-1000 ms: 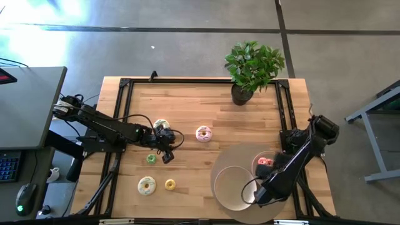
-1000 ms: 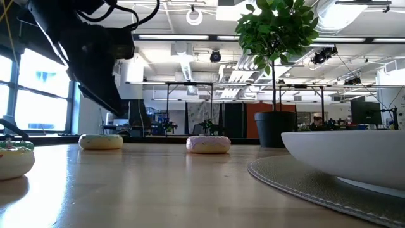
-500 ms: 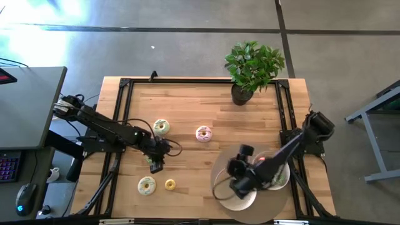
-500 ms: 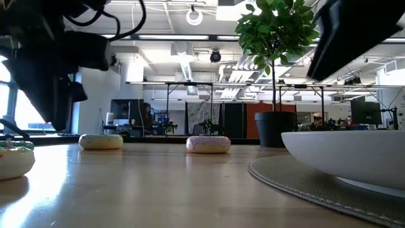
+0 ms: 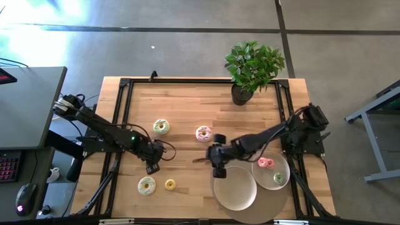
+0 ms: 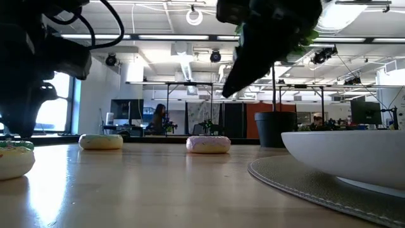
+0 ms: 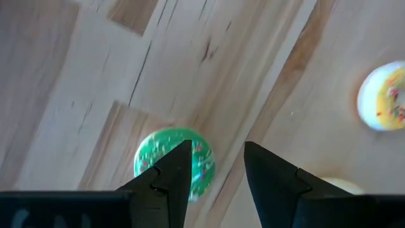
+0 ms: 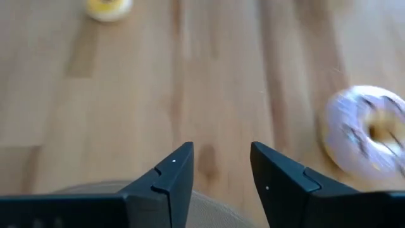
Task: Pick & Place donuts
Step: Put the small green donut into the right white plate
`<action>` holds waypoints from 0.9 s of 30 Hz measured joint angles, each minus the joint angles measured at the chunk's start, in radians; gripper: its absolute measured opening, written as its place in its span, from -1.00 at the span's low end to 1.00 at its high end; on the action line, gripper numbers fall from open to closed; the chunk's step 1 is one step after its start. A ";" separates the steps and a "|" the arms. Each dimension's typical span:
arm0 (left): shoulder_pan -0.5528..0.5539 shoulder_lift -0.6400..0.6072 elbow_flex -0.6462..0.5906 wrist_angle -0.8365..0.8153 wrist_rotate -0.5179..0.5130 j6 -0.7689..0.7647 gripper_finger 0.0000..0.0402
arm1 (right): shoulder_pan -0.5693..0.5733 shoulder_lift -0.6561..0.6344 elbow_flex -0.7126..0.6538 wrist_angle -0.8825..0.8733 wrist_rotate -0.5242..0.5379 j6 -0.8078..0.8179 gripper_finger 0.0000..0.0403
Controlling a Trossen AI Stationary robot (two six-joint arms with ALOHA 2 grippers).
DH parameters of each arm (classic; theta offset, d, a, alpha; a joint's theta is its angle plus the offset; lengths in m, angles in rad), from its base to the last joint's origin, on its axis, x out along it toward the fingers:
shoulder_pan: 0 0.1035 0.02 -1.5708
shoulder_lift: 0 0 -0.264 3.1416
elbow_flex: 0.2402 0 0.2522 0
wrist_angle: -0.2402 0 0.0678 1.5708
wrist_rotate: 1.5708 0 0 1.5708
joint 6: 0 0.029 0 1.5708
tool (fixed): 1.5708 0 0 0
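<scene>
Left claw (image 5: 152, 166) fingers parted, angled down; right claw (image 5: 217, 170) fingers parted, reaching mid-table.

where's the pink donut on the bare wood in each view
High view: pink donut mid-table, just beyond the right gripper.
Low view: centre, on the table's far part.
Left wrist view: not in it.
Right wrist view: at the right edge.
Shared landmark: the potted plant, seen in the high and low views.

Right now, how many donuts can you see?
8. Five lie on the bare table: white, pink, green under the left gripper, big pale green, small yellow. Three sit on the right plate: two pink, one green. The arms may hide more.
</scene>
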 joint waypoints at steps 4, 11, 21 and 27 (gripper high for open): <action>-0.035 0.000 0.001 -0.054 -0.005 -0.046 -0.29 | -0.044 0.001 -0.002 0.068 -0.145 -0.087 -0.28; -0.085 0.012 0.001 -0.058 -0.114 -0.081 -0.29 | -0.056 0.002 -0.002 0.112 -0.163 -0.131 -0.27; -0.098 0.085 0.001 -0.036 -0.146 -0.109 -0.29 | -0.052 0.002 -0.002 0.105 -0.166 -0.125 -0.28; -0.097 0.169 0.005 -0.023 -0.124 -0.160 -0.35 | -0.033 0.002 -0.002 0.106 -0.144 -0.200 -0.29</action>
